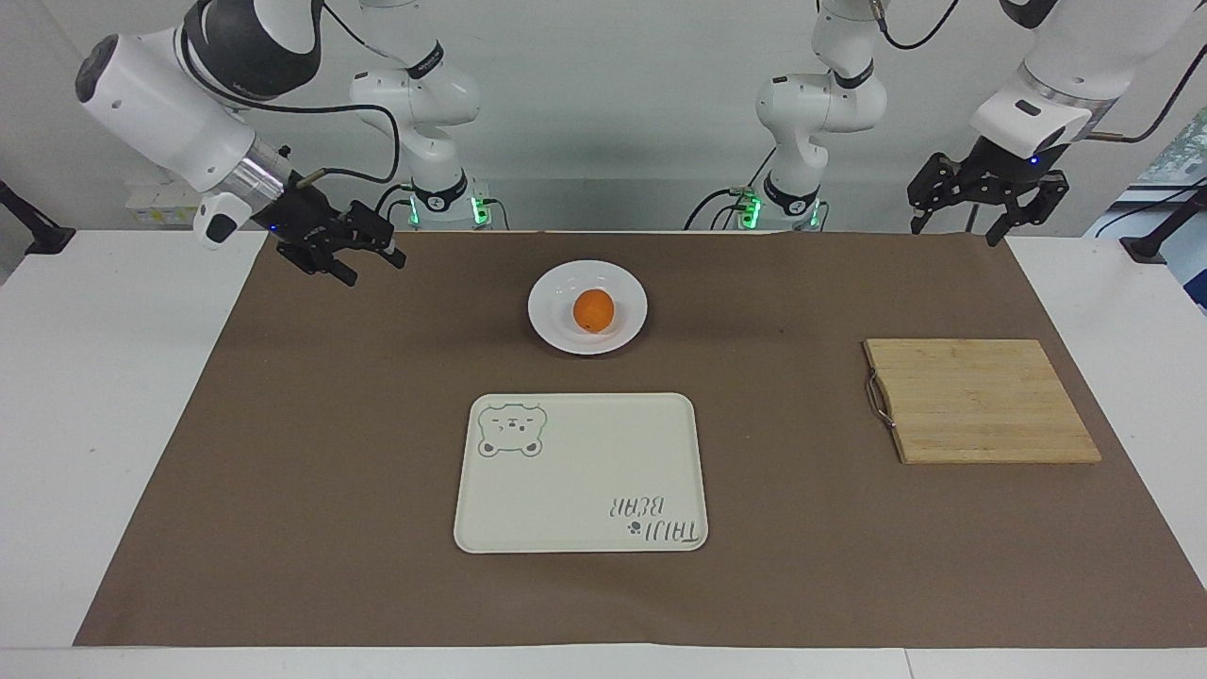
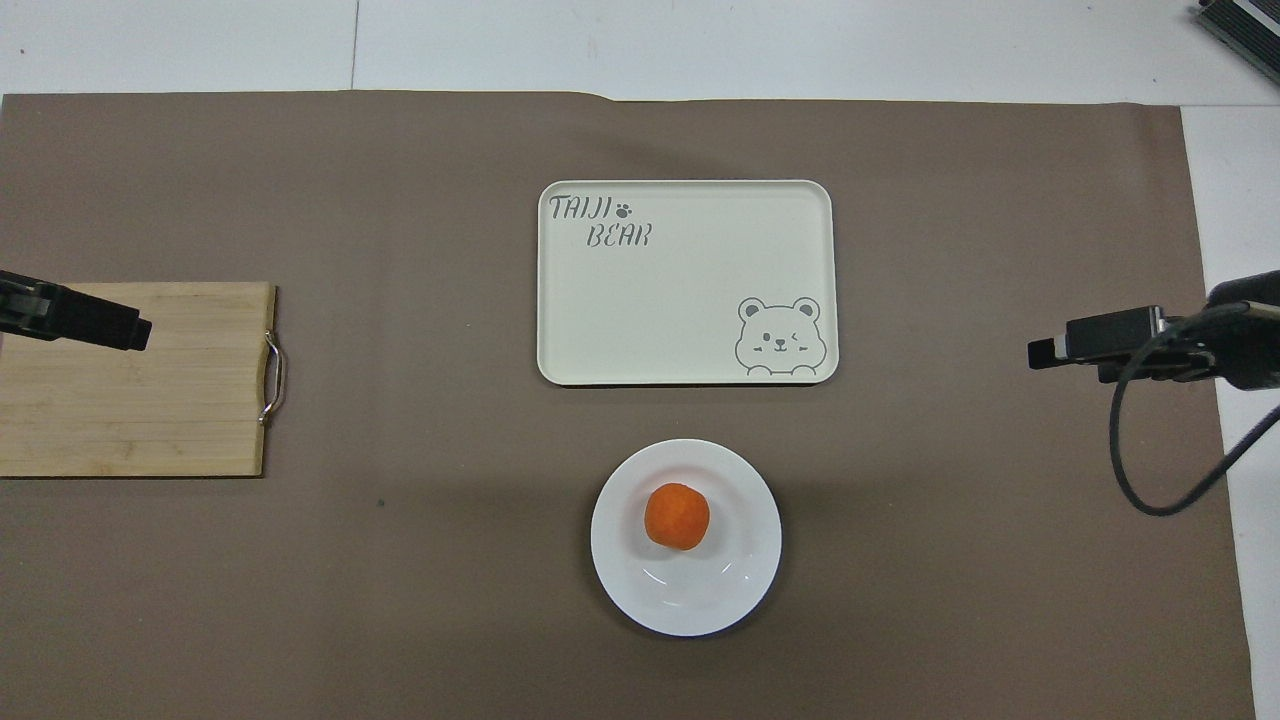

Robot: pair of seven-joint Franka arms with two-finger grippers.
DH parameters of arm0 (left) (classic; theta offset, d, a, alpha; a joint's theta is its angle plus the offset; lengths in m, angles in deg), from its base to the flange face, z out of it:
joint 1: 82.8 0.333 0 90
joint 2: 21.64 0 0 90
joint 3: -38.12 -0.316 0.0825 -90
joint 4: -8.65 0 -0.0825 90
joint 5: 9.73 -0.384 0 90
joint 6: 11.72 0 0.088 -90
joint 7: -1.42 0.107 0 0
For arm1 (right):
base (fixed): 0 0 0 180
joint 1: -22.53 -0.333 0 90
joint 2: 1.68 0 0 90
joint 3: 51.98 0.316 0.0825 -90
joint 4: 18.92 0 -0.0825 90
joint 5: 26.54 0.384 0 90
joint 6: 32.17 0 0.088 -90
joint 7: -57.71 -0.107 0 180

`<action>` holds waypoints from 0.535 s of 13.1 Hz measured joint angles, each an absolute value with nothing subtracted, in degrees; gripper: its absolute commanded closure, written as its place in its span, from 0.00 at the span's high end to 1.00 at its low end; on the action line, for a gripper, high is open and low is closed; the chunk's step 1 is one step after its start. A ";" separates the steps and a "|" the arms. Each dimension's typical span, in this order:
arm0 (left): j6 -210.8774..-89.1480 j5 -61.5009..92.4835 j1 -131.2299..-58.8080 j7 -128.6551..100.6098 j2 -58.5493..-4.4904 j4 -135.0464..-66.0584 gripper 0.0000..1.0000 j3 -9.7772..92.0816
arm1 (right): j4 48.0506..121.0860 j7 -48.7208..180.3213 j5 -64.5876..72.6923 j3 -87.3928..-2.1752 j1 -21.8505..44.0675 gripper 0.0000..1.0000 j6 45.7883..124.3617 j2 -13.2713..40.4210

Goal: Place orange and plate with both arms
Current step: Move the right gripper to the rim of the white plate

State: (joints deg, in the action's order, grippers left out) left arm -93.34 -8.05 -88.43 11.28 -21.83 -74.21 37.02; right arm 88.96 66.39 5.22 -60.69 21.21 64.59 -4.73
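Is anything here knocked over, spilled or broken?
Nothing stands out. The orange sits on the plate, the tray and cutting board lie flat, and the left gripper and right gripper hang open, empty.

Brown mat [image 1: 330, 471] mostly bare. Plate [image 1: 556, 330] holding orange [image 1: 594, 309] sits mid-table, nothing crowding it. Cream tray [image 1: 566, 471] lies just farther from robots. Wooden board [image 1: 981, 401] well apart, toward left arm's end.

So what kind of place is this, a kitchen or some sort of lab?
Most likely a robot test lab, not a kitchen. Two white robot arms stand at a plain table covered with brown paper, and only a few props are laid out: an orange on a plate, a tray and a cutting board.
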 measured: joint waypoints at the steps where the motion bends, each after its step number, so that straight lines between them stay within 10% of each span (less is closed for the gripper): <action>1: -93.03 -8.09 -88.36 11.27 -21.76 -74.24 1.00 36.98 | 90.91 68.01 7.02 -60.69 21.53 1.00 65.60 -4.67; 7: -92.64 -8.11 -87.47 11.28 -19.30 -77.97 1.00 36.51 | 103.67 77.81 18.26 -60.50 21.79 1.00 70.35 -4.86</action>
